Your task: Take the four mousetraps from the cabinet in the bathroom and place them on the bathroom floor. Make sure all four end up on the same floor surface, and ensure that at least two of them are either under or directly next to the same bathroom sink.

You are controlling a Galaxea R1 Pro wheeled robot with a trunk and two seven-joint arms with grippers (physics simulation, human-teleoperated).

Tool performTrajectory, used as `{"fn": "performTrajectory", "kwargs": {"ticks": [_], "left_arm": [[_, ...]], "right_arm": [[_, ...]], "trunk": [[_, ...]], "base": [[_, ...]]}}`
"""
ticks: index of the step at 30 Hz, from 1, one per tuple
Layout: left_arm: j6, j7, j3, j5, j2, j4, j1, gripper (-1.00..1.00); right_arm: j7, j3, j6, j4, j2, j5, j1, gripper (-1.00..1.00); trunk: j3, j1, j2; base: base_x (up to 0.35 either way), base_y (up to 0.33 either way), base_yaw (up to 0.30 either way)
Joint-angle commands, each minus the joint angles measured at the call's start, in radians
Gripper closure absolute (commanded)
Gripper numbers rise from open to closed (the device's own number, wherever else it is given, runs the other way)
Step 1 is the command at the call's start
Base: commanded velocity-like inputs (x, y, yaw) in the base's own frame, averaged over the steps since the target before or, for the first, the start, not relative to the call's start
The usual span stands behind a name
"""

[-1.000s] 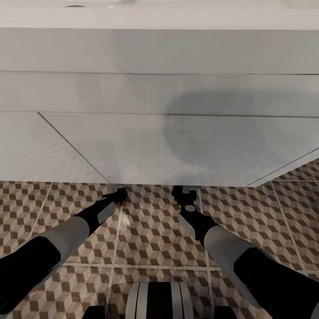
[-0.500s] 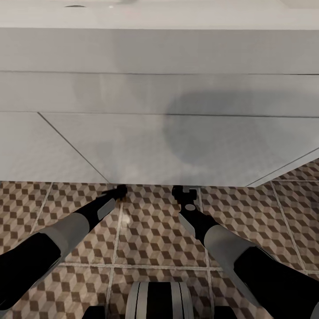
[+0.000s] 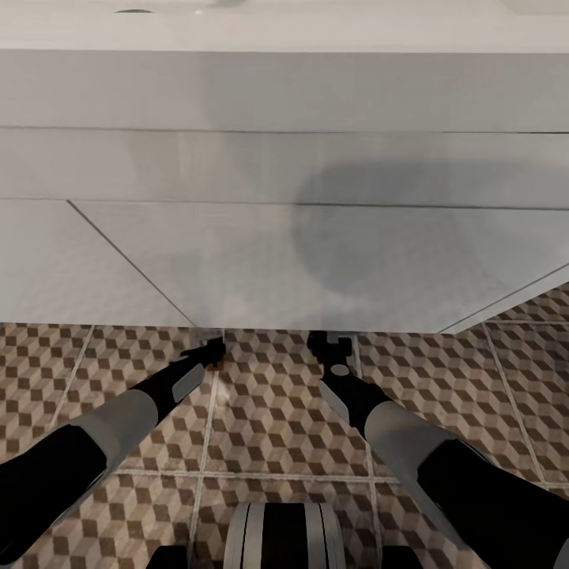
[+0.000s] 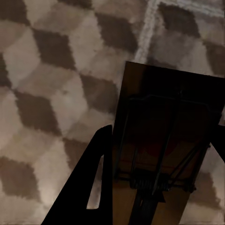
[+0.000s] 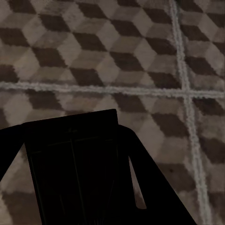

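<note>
Over the cube-patterned bathroom floor (image 3: 261,427), both arms stretched forward and down, tips close to the foot of a white unit (image 3: 284,261). Left gripper (image 3: 212,348) clamped on a dark mousetrap (image 4: 164,145), slab between the fingers (image 4: 89,187), wire parts showing, tiles just beyond it. Right gripper (image 3: 330,344) likewise closed around a second mousetrap (image 5: 75,159), dark board between both fingers (image 5: 145,187), above a grout crossing. Contact with the floor: cannot tell.
</note>
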Motion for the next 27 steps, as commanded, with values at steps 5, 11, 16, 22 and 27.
{"fn": "performTrajectory", "kwargs": {"ticks": [5,11,16,22,27], "left_arm": [[0.003,0.011,-0.009,0.003,0.001,-0.009,0.018,1.0],[0.003,0.01,-0.009,0.001,0.001,-0.011,0.022,1.0],[0.003,0.01,-0.009,0.001,0.002,-0.01,0.023,1.0],[0.003,0.01,-0.009,0.001,0.002,-0.007,0.023,1.0],[0.002,0.01,-0.009,0.001,0.002,-0.006,0.023,1.0]], "right_arm": [[-0.006,0.008,-0.008,-0.018,0.0,-0.012,0.002,1.0],[-0.006,0.009,-0.008,-0.02,0.0,-0.012,0.002,1.0],[-0.006,0.009,-0.008,-0.02,0.0,-0.012,0.002,1.0],[-0.006,0.009,-0.008,-0.021,0.0,-0.012,0.002,1.0],[-0.006,0.009,-0.007,-0.021,0.0,-0.012,0.002,1.0]], "trunk": [[-0.001,0.0,0.0],[-0.001,0.0,0.0],[-0.001,0.0,0.0],[-0.001,0.0,0.0],[-0.001,0.0,0.0]], "base": [[0.0,0.0,0.0],[-0.014,0.0,0.0],[-0.22,0.0,0.0],[-0.306,0.0,0.0],[-0.107,0.0,0.0]]}}
